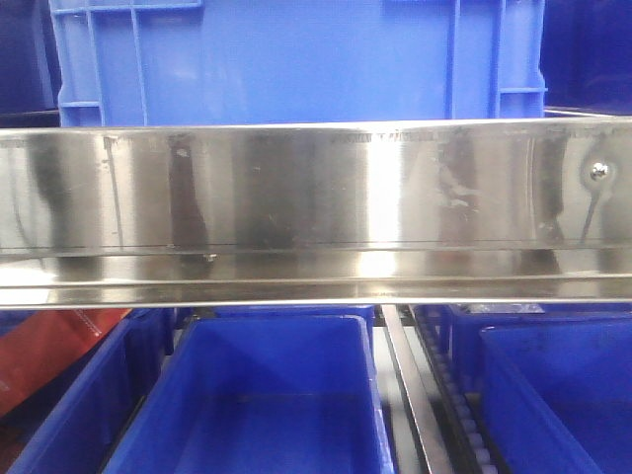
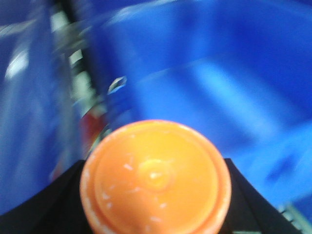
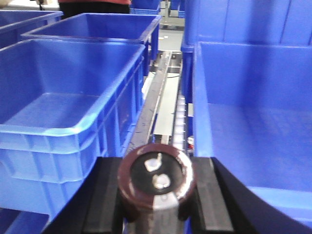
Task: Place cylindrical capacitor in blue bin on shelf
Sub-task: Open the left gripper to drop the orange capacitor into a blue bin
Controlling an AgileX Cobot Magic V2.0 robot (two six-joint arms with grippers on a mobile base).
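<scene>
Holds the cylindrical capacitor (image 3: 156, 181) in the right gripper (image 3: 156, 200), jaws closed only as far as its dark brown body allows, black pads (image 3: 105, 195) pressed to it at 9 and 3 o'clock. Turns its top face, with two small metal terminals, toward the right wrist camera. Sets it at 6 o'clock in that view, in line with the roller track (image 3: 165, 102) that runs toward 12 o'clock between two blue bins: first bin (image 3: 63, 107) at 9 o'clock, second bin (image 3: 253, 126) at 3 o'clock. Leaves it outside both. Cannot tell its height above the track.

Grips an orange round object (image 2: 156, 178) in the left gripper (image 2: 156, 204), jaws spread wide around it, black fingers (image 2: 53, 202) showing from behind it at 8 and 4 o'clock. Blurs the rest of the left wrist view into a blue bin interior (image 2: 219, 87) from 12 to 3 o'clock.

Fills the middle of the front view with the mirror-like front rail of the shelf (image 1: 316, 197), edge to edge from 9 to 3 o'clock. Shows an upper bin (image 1: 296, 59) standing behind the rail at 12 o'clock, a lower bin (image 1: 267, 395) at 6 o'clock, and another bin (image 1: 563, 395) at 4 o'clock beyond a second roller track (image 1: 444, 395). Catches neither gripper in this view.
</scene>
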